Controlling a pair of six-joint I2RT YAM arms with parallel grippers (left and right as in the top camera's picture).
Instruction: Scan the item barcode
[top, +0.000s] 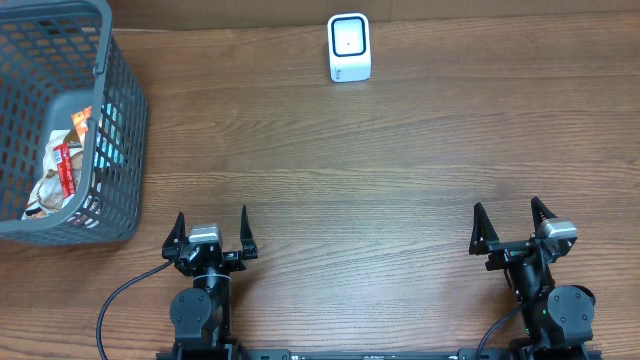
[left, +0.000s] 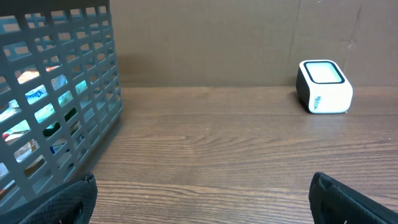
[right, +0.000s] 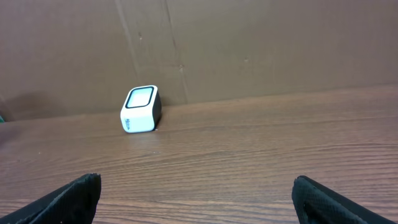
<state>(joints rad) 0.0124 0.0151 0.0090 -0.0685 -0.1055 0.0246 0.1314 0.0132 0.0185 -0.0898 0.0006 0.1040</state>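
Parked at the near edge of the bench (top: 380, 170), with the left pincer (top: 211, 225) and the right pincer (top: 507, 215) both spread wide and gripping nothing. Nothing picked for scanning yet: to be fetched from among the packets (top: 63, 170) heaped inside the grey basket (top: 125, 120) at the far left, well apart from the white scanner (top: 349, 47) standing at the far middle.

Could catch a finger on the basket's grid wall or tall rim when reaching in, and so drag or tip it. Could pinch two crumpled packets at once, heaped and overlapping as they are. Could lose a soft wrapper if gripped by a loose corner. Could present the wrong face to the scanner window, with no barcode visible from here; may call for turning, perhaps a hand-over between arms. Could knock the small scanner out of place by coming in too low.

Counted: two pincers, one basket, one scanner. Packets: at least two, exact number impossible to tell through the mesh.
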